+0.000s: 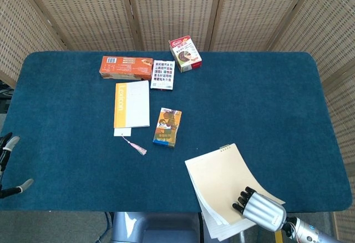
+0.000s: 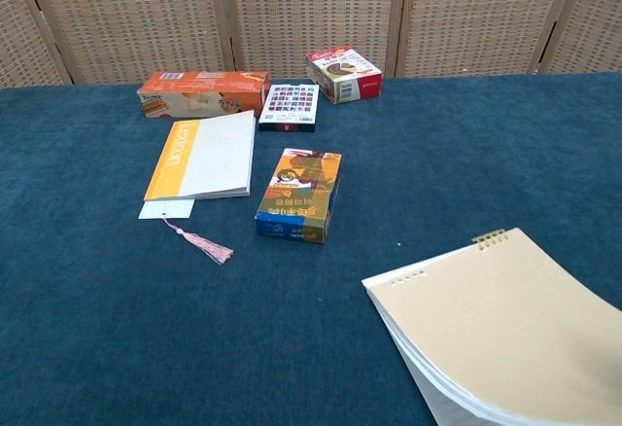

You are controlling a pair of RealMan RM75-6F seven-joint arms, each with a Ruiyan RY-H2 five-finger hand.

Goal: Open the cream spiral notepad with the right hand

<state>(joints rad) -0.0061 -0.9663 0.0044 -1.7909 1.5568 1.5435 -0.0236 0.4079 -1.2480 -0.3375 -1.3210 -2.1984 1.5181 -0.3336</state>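
Note:
The cream spiral notepad (image 1: 224,185) lies at the table's near right edge, its lined pages hanging past the rim. My right hand (image 1: 258,211) grips the cream cover and a sheaf of pages at their near right corner, fingers on top. The chest view shows the notepad (image 2: 496,324) with its cover and pages lifted in a curve off the lower sheets; the right hand is out of that frame. Only fingertips of my left hand (image 1: 10,165) show at the left edge of the head view, spread apart and holding nothing.
An orange-and-white book (image 1: 132,104) with a pink tassel (image 1: 136,147) lies left of centre. A small colourful box (image 1: 167,126) sits mid-table. At the back are an orange carton (image 1: 126,67), a card pack (image 1: 162,74) and a snack box (image 1: 185,54).

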